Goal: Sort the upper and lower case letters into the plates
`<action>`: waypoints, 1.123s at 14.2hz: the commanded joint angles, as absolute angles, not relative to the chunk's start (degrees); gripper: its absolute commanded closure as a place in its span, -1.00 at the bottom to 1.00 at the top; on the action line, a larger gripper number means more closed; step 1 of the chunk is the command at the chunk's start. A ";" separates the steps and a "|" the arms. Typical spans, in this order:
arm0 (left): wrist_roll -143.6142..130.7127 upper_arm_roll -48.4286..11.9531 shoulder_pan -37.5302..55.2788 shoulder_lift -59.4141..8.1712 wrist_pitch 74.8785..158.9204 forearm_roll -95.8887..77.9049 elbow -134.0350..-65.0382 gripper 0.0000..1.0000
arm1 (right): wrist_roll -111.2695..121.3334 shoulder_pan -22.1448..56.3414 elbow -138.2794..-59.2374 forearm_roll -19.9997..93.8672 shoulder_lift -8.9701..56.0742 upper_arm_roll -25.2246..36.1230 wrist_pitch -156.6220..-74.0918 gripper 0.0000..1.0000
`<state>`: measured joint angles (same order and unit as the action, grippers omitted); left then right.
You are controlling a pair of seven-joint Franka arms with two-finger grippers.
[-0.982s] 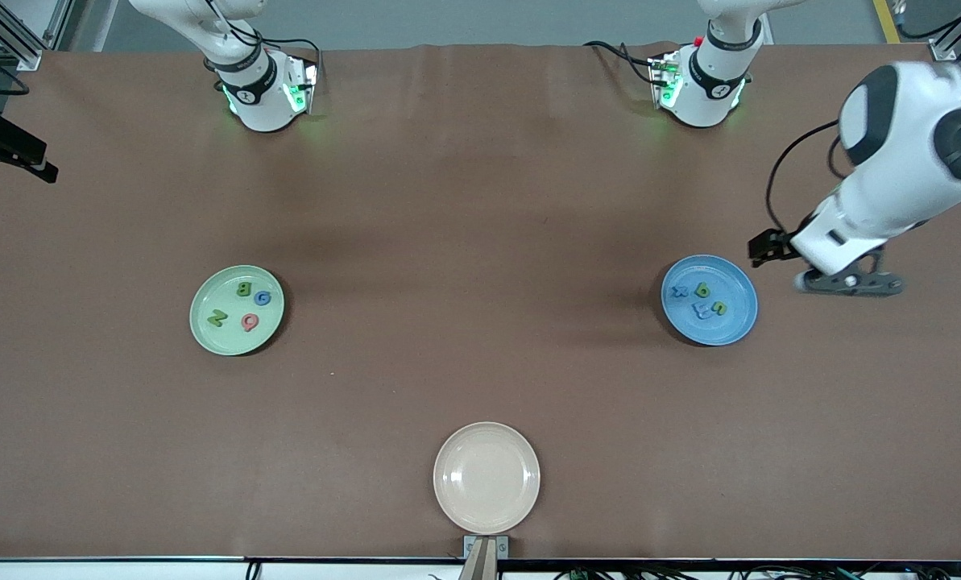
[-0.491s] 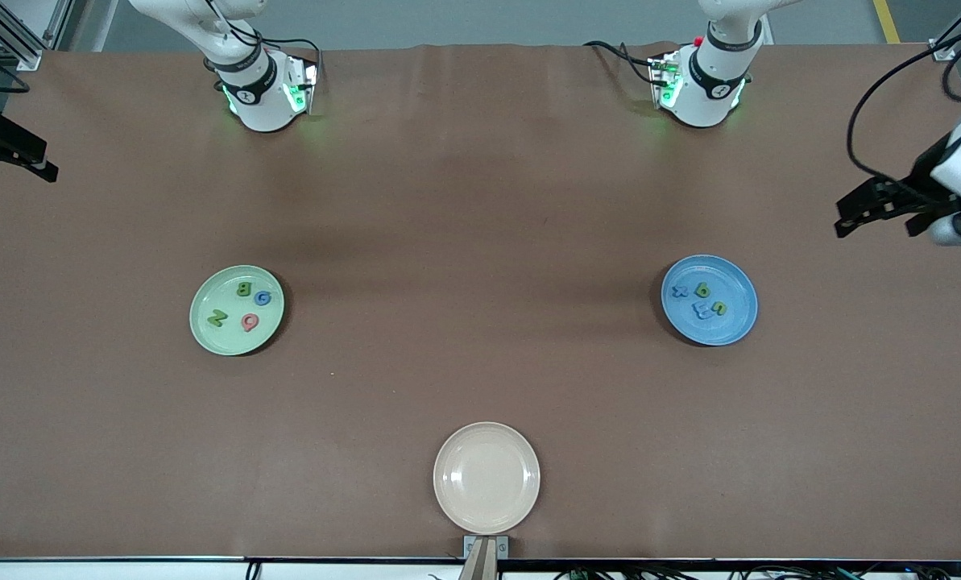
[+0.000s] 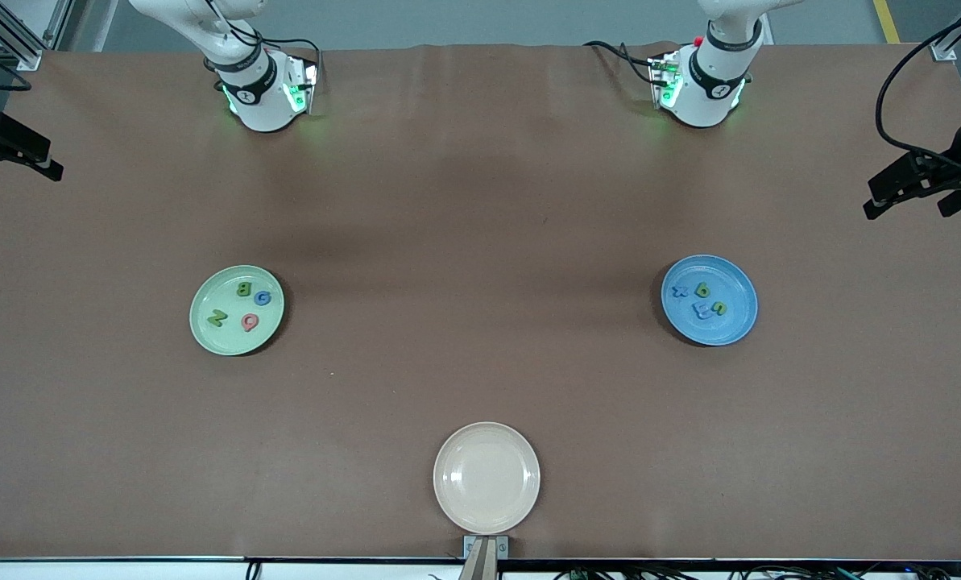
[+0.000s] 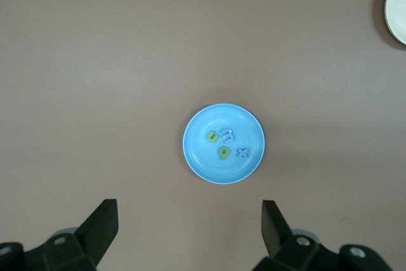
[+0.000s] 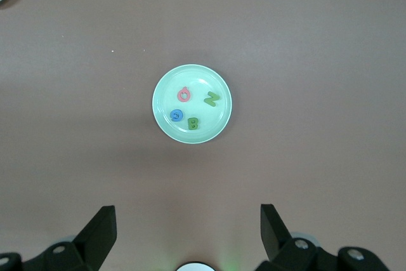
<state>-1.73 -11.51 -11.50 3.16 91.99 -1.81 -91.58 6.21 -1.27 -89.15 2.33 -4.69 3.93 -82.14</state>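
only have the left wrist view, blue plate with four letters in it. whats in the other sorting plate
Observer: The pale green round matte plate holds four small letters, a green B among them.
Operator: where does it sit
Observer: Toward the right arm's end of the brown table, about as near the front camera as the blue round matte plate.
Operator: right gripper busy?
Observer: No. The right gripper hangs high above the green plate, jaws open and holding nothing.
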 commanded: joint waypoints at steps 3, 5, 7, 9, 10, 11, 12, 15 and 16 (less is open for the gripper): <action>-0.79 0.61 0.79 4.48 90.62 -3.08 -91.49 -0.99 | 5.45 -1.50 -89.74 2.20 -5.45 3.60 -81.30 -1.00; -0.79 1.23 1.58 4.48 90.62 -3.08 -91.58 -0.99 | 5.45 -0.97 -89.74 0.62 -5.54 3.43 -81.39 -1.00; -0.88 1.41 1.58 4.48 90.62 -3.08 -91.50 -0.99 | 5.45 -0.97 -89.74 0.35 -5.54 3.43 -81.39 -1.00; -0.79 1.41 1.32 4.39 90.62 -3.08 -91.41 -0.99 | 5.36 -1.05 -89.74 0.35 -5.54 3.51 -81.56 -1.00; -0.79 1.41 1.32 4.48 90.62 -3.08 -91.32 -0.99 | 5.27 -1.05 -89.74 0.35 -5.54 3.52 -81.56 -1.00; -0.79 1.41 1.32 4.48 90.62 -3.08 -91.32 -0.99 | 5.27 -1.05 -89.74 0.35 -5.54 3.60 -81.56 -1.00; -0.79 1.32 1.32 4.48 90.62 -2.90 -91.41 -0.99 | 5.27 -1.14 -89.74 0.44 -5.54 3.60 -81.48 -1.00; -0.79 1.14 1.41 4.40 91.32 -2.11 -90.88 -0.99 | 5.19 -1.23 -89.74 0.44 -5.54 3.69 -81.30 -1.00; -0.79 1.14 1.41 4.39 91.32 -2.02 -90.70 -0.99 | 4.58 -1.23 -89.82 0.53 -5.54 3.69 -81.21 -1.00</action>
<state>-1.73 0.87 1.10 3.74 91.62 -1.94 -91.38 5.92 -1.22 -89.16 1.14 -4.69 3.75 -81.59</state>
